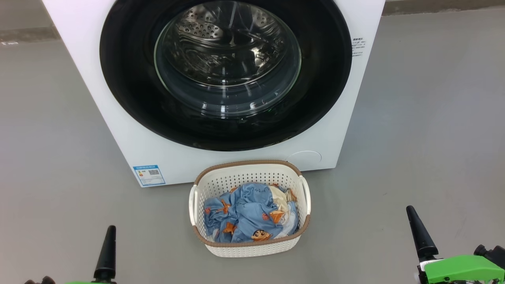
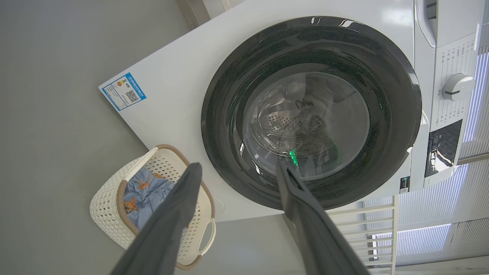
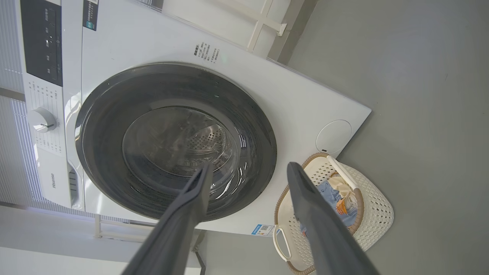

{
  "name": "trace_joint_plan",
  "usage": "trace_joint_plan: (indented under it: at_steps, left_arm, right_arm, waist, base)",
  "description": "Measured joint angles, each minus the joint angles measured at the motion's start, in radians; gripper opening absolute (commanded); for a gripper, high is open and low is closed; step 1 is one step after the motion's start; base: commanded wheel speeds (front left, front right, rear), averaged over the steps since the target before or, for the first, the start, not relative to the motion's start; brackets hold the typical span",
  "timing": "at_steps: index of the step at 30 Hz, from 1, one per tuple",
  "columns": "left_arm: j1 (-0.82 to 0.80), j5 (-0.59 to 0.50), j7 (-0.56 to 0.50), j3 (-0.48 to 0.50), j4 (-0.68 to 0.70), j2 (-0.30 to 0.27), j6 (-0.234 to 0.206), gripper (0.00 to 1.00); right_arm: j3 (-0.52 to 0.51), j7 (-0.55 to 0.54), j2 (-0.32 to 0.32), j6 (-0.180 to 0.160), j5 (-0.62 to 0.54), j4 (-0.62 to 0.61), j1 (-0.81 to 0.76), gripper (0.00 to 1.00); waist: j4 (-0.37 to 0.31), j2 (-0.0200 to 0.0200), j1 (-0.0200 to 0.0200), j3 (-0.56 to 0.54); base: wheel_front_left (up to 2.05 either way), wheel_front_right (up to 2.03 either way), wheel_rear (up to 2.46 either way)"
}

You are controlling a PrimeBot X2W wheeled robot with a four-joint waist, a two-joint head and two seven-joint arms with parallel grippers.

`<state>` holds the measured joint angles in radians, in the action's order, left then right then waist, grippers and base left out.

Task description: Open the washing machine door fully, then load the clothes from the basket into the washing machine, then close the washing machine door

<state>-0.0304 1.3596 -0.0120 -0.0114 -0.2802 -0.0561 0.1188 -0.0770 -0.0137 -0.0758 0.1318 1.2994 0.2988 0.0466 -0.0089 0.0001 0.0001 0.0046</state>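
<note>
The white washing machine [image 1: 98,98] stands straight ahead, and its door [image 1: 225,134], a glossy black ring around a glass bowl, lies shut flat against the front. On the floor before it sits the cream basket [image 1: 252,167], with the blue starfish-print clothes [image 1: 248,215] bunched inside. My left gripper [image 2: 237,166] is open and holds nothing, hanging well short of the door; one dark finger [image 1: 107,252] shows at the lower left. Out to the basket's right, my right gripper [image 3: 249,165] is likewise open and holds nothing, its finger [image 1: 420,232] rising at the lower right.
Bare grey floor [image 1: 414,138] surrounds the machine and basket. A control panel with a white knob [image 2: 456,87] tops the machine front. A white frame [image 2: 378,229] stands beside the machine. A blue label [image 1: 149,175] and a round cover [image 1: 303,157] mark the front's lower corners.
</note>
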Motion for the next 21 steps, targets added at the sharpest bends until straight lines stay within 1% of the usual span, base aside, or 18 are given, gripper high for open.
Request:
trace_joint_plan:
  at_steps: [21]
  left_arm:
    - [0.0,-0.296,0.059,-0.041,0.023,-0.025,0.0,1.0]
  right_arm:
    - [0.038,0.061,-0.036,0.0,-0.295,-0.041,0.022,1.0]
  waist:
    - [-0.004,0.0,0.0,-0.004]
  base:
    - [0.0,0.0,0.0]
